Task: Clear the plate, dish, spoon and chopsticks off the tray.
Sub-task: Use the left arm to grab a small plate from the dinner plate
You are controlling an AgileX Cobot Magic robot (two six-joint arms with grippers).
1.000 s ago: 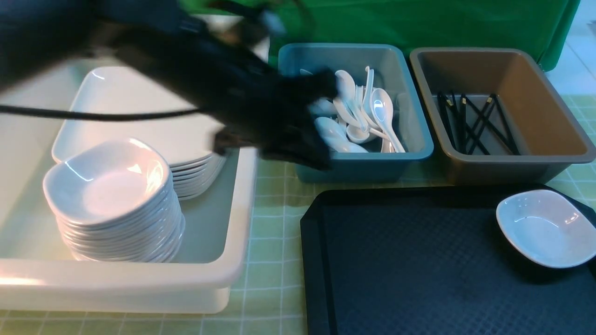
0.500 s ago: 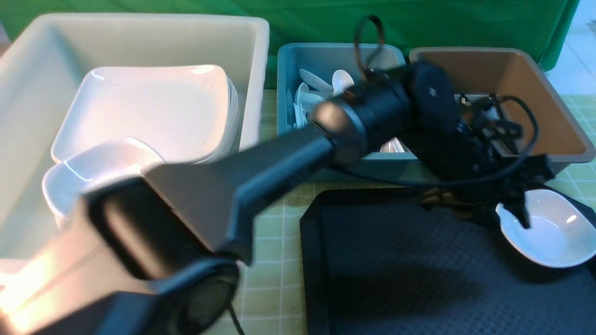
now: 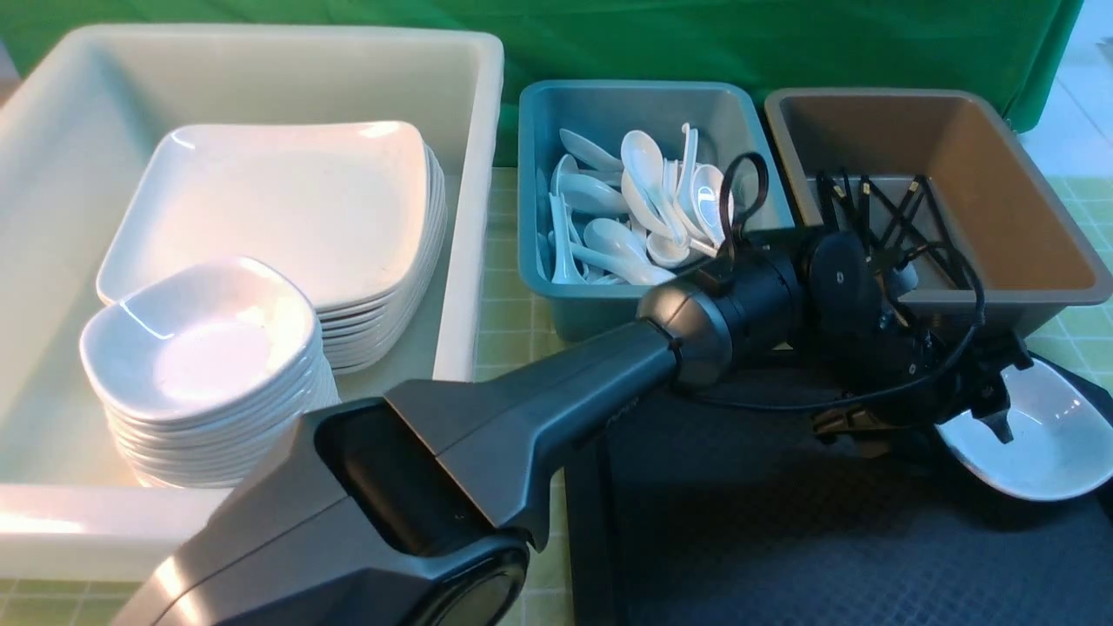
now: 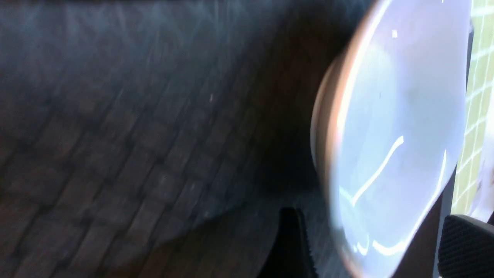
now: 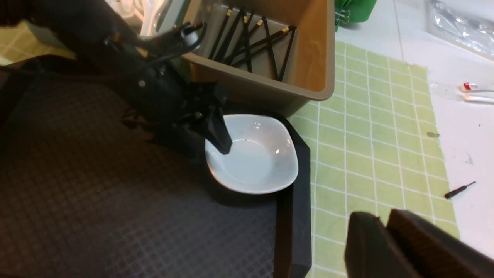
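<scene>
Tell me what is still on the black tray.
One small white dish sits at a corner of the tray, the left gripper open at its rim. The left arm hides part of the tray.

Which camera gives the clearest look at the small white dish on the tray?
The right wrist view: the dish shows whole at the tray's corner, one left gripper finger inside its rim. In the front view the image edge and the gripper cut it off. The left wrist view shows a blurred close-up of part of it.
</scene>
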